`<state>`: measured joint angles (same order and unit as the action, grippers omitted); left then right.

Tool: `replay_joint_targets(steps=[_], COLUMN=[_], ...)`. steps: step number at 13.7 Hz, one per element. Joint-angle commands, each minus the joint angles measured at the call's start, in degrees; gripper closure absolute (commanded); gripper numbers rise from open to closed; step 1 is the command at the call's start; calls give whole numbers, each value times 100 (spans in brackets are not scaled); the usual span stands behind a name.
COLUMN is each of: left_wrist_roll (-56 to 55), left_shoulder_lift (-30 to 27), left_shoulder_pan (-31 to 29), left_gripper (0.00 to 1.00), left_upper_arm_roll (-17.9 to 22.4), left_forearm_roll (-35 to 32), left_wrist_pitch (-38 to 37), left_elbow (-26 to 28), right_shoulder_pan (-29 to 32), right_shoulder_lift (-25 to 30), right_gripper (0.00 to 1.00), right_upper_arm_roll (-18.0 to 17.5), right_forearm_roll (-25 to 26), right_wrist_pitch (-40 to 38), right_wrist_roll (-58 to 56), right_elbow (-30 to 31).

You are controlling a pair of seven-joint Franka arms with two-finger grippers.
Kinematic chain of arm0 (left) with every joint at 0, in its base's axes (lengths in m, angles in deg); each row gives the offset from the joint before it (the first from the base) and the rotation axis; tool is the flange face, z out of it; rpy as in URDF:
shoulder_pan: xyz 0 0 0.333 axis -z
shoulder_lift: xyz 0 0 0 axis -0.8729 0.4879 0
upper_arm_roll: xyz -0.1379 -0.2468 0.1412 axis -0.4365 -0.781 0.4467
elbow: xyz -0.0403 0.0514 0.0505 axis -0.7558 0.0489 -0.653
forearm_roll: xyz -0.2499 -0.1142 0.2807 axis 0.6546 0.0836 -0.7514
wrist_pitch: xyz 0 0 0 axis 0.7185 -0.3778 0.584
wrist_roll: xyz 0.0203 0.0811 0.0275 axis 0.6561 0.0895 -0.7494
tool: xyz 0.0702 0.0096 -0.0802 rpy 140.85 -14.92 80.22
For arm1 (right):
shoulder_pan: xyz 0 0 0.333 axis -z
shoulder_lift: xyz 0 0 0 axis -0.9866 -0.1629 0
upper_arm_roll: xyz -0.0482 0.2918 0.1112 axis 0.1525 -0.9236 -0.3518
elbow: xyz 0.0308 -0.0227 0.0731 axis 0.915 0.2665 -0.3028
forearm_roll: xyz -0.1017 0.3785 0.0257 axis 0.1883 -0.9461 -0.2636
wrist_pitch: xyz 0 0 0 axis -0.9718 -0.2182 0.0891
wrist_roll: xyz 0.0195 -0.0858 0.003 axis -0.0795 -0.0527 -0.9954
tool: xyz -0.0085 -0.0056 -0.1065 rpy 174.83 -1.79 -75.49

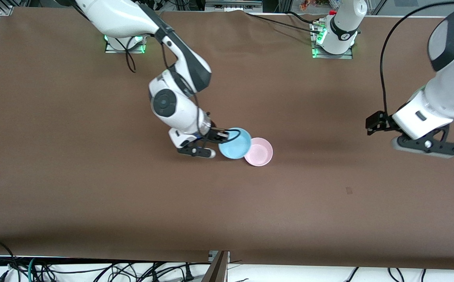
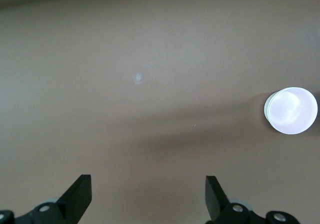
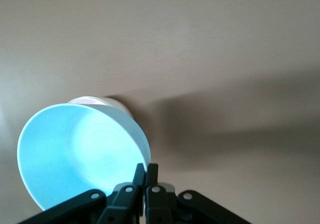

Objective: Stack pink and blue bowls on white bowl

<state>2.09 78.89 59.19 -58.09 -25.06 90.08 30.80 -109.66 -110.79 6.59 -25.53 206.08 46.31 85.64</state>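
- The brown table (image 1: 93,188) is seen spanning the whole scene, with both arm bases standing along its edge farthest from the front camera.
- The left gripper (image 1: 372,124) is held up over bare table toward the left arm's end, moving; its fingers (image 2: 80,194) are spread wide apart with nothing between them.
- The right gripper (image 1: 222,135) is seen over the middle of the table, its fingers pinched tight on the rim of the blue bowl (image 1: 235,143).
- The blue bowl is held tilted in the air, overlapping the edge of the pink bowl (image 1: 259,151).
- The pink bowl is seated in a white bowl (image 2: 268,109), of which only a pale edge is seen beneath it.
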Motion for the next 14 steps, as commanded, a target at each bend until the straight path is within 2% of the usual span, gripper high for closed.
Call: replay_joint_targets(steps=[1, 3, 5, 7, 9, 11, 13, 14], left_wrist_roll=[-316, -325, -290, -255, -237, -255, -211, -150], left_shoulder_lift=[-101, -153, -520, -1030, -1723, -2173, -2167, -2123], left_shoulder_pan=[-182, -182, -138, -16, -6, 46, 239, 170], left_gripper=[0, 0, 0, 0, 0, 0, 0, 0], left_upper_arm_roll=[22, 22, 110, 215, 225, 381, 768, 770], left_forearm_roll=[-65, -82, -21, 5, 5, 40, 294, 374], left_wrist_pitch=[-115, -246, -291, -90, 646, 974, 957, 957], left_elbow=[79, 79, 296, 893, 1867, 2511, 2531, 2496], right_shoulder_pan=[-320, -418, -427, -514, -523, -541, -550, -550], right_shoulder_lift=[-677, -792, -950, -1143, -1161, -1161, -1161, -1153], right_gripper=[100, 100, 100, 100, 100, 100, 100, 100], right_upper_arm_roll=[6, 24, 33, 41, 42, 42, 42, 42], right_forearm_roll=[-38, 6, 23, 32, 50, 312, 349, 357], right_wrist_pitch=[363, 409, 452, 470, 435, 409, 400, 356], right_wrist_roll=[581, 591, 591, 609, 600, 600, 591, 591], right_elbow=[-769, -849, -1032, -1279, -1280, -1245, -1175, -1166])
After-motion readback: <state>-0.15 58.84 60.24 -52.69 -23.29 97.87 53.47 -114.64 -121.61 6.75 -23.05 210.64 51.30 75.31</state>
